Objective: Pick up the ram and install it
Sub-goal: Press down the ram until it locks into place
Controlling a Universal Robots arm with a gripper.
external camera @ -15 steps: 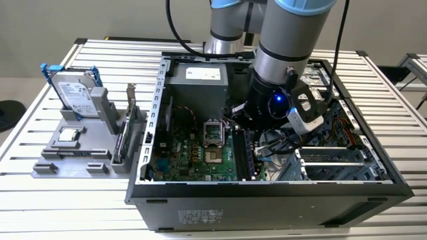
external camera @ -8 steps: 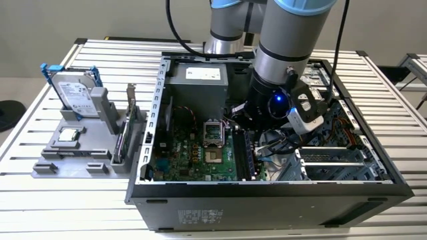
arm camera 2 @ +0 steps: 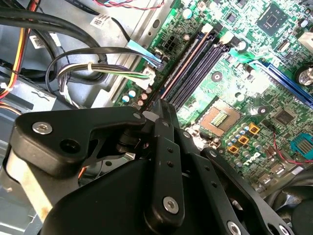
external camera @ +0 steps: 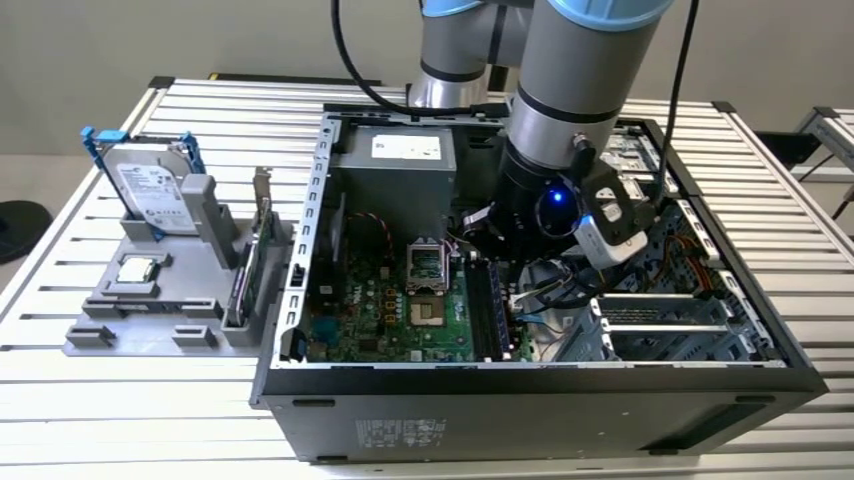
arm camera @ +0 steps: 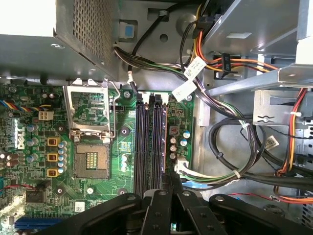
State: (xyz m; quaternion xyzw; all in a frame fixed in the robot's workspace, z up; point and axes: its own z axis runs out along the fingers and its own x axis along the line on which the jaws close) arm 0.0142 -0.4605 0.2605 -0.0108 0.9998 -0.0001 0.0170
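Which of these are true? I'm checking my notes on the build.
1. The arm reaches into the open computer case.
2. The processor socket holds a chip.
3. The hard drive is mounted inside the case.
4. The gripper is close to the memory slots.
1. True: the arm reaches down into the computer case.
2. False: the processor socket is empty, contacts bare.
3. False: the hard drive stands in a grey holder outside, at the exterior view's left.
4. True: the gripper is at the memory slots.
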